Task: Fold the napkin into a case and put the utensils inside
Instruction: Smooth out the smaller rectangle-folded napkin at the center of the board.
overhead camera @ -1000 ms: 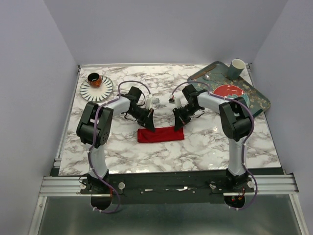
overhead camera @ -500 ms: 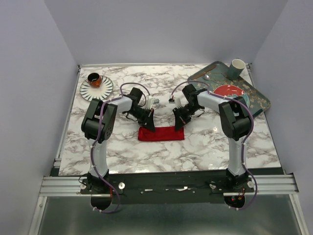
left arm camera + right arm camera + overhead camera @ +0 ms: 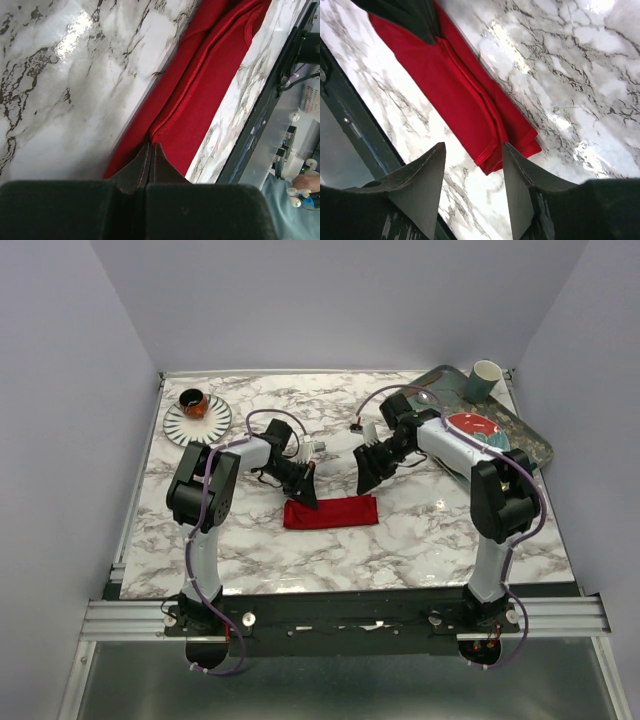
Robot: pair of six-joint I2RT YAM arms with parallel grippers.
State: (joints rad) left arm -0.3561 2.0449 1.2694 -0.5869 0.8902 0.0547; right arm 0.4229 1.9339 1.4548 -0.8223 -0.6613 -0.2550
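- The napkin (image 3: 330, 512), folded to a narrow strip, lies mid-table toward the near edge. My left gripper (image 3: 150, 152) is pinched together on the fold at its left end. If I pull away before releasing, I expect the layers to drag open.
- My right gripper (image 3: 472, 150) hovers above the strip's right end with its fingers apart, so that end is unpinned and could shift.
- I cannot make out the utensils on the tray (image 3: 530, 445) at far right, so a reach there may miss.

Napkin (image 3: 200, 95) far end cut off at top edge, near end hid behind L claw (image 3: 150, 146).
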